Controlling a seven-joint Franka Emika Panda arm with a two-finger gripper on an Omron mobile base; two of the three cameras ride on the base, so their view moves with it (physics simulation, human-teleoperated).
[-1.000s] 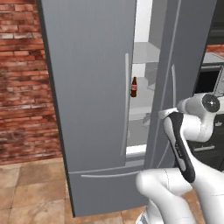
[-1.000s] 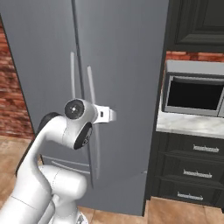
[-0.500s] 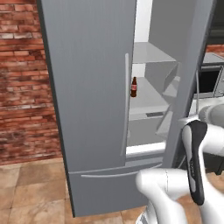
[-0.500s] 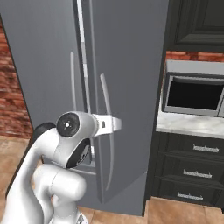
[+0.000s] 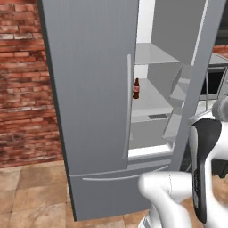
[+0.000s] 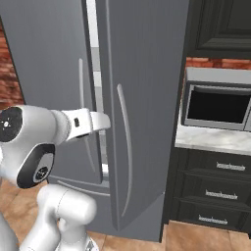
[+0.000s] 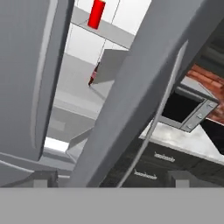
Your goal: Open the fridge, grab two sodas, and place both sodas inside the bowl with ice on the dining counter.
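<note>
The grey fridge has its left door closed and its right door swung partly open, so the white inside with grey shelves shows. A dark brown soda bottle stands on a middle shelf; in the hand view the bottle is half hidden behind a door bin. A red soda can stands on the shelf above. My gripper is open, its fingertips far apart, clear of the right door's handle. My hand reaches to that door's edge. The bowl and dining counter are out of view.
A microwave sits on a pale counter to the right of the fridge, above dark drawers and below dark upper cabinets. A brick wall stands left of the fridge. The floor is brown tile.
The right fridge door has swung wider open. My gripper has gone from shut to open, and my arm has moved to the right with the door.
</note>
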